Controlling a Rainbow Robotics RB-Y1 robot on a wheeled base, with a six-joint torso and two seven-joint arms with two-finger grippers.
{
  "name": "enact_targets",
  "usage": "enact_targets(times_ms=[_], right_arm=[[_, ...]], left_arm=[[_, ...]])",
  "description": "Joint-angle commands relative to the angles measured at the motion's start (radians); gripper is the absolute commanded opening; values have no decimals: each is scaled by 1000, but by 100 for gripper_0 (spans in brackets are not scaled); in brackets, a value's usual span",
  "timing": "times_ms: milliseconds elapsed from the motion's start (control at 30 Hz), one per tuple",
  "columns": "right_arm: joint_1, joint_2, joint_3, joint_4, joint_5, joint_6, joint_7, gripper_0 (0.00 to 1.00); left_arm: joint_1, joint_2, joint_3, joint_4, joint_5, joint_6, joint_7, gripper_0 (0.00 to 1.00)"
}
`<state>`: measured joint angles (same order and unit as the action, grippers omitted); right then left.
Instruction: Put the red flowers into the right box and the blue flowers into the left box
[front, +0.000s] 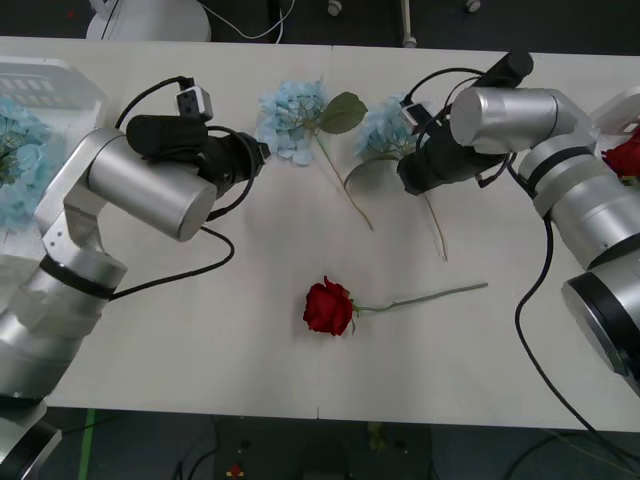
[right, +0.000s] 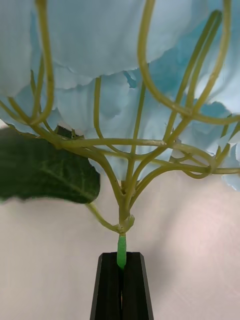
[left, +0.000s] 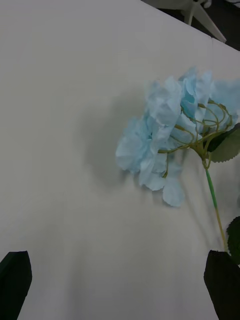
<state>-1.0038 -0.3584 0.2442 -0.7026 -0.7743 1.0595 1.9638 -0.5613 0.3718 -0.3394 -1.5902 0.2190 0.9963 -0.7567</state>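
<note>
Two blue flowers lie at the back of the table. My right gripper (right: 121, 257) is shut on the green stem of the right-hand one (front: 383, 128), just below its pale head (right: 125, 55) and leaf (right: 45, 170). My left gripper (front: 263, 152) stands open just left of the other blue flower (front: 292, 118), whose head (left: 162, 135) lies ahead of the black fingers (left: 15, 280). One red flower (front: 328, 306) lies alone on the table's middle front. The left box (front: 45, 85) at the far left holds blue flowers (front: 15, 160). The right box (front: 620, 105) at the right edge holds a red flower (front: 625, 155).
The white table (front: 200, 330) has open room at its front left and front right. The red rose's thin stem (front: 430, 295) runs rightward. Black cables (front: 530, 330) hang from both arms over the table. Chair and stand legs (front: 150, 20) show beyond the far edge.
</note>
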Motion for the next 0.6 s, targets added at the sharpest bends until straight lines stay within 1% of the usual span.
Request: enact_targets(times_ms=[33,133,367,467,600], right_arm=[[-62,-83,-135,-86,-160,100,93,0],[-61,-120,-138,-120,-316,157,170,0],[-56,-131,-138,-167,-634,177,296,0],[-45,-128,-138,-210,-703,177,340,0],[-2,-122,-138,-328,-764,168,374,0]], left_arm=[[-158,-54,-61,207,-26,-154,11,100],[-235,-71,-99,349,-40,-231,11,100],[-308,-80,-122,493,-66,-315,-33,100],[-336,-83,-145,547,-61,-337,-70,100],[-348,-97,-147,602,-52,-347,-124,100]])
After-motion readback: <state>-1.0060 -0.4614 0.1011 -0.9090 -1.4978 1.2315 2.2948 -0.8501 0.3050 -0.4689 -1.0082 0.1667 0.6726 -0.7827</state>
